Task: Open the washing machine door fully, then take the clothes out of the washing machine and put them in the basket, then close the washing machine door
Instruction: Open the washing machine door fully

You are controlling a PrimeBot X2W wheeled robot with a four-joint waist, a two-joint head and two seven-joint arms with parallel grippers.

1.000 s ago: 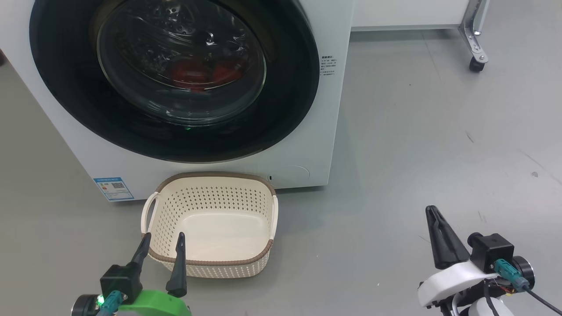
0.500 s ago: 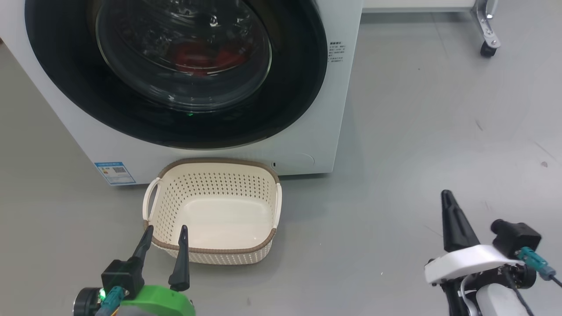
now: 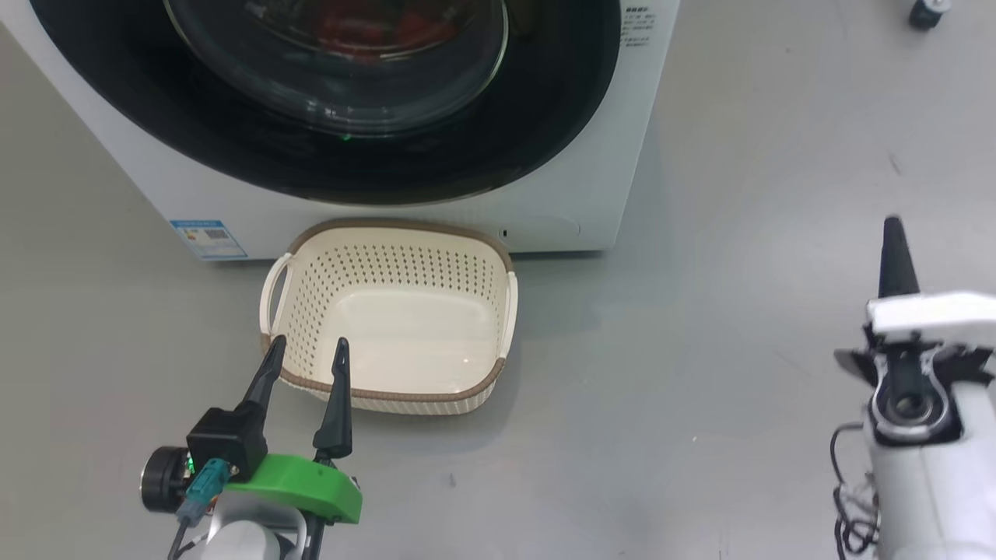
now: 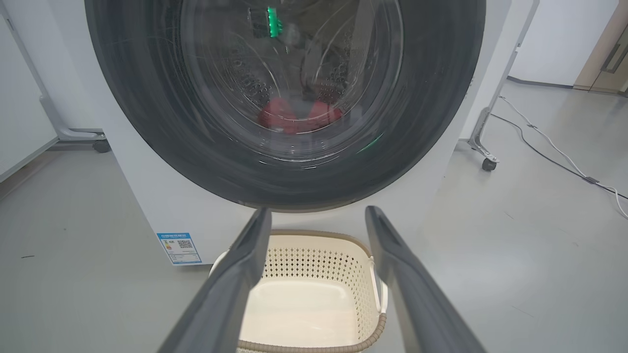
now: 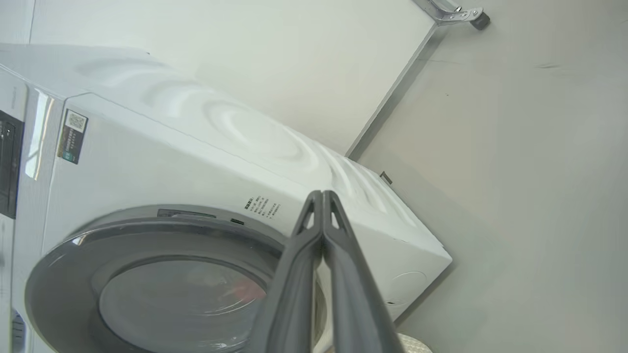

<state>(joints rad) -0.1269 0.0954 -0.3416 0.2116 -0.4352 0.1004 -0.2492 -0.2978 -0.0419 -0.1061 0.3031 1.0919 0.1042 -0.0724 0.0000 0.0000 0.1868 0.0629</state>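
Observation:
The white washing machine stands ahead with its black-rimmed washing machine door shut flat against the front. Red clothes show blurred through the glass, low in the drum. The empty cream basket sits on the floor against the machine's base. My left gripper hovers open at the basket's near rim, holding nothing. Far to the right, well off the machine, my right gripper points up, shut and empty.
Grey floor lies open on the right between the machine and my right arm. A wheeled metal stand leg is beside the machine, and a cable trails along the floor further right.
The head camera has tilted down, so the machine and basket slid up the picture. My right gripper closed fully and moved sideways, turning more upright. The left gripper stays open near the basket.

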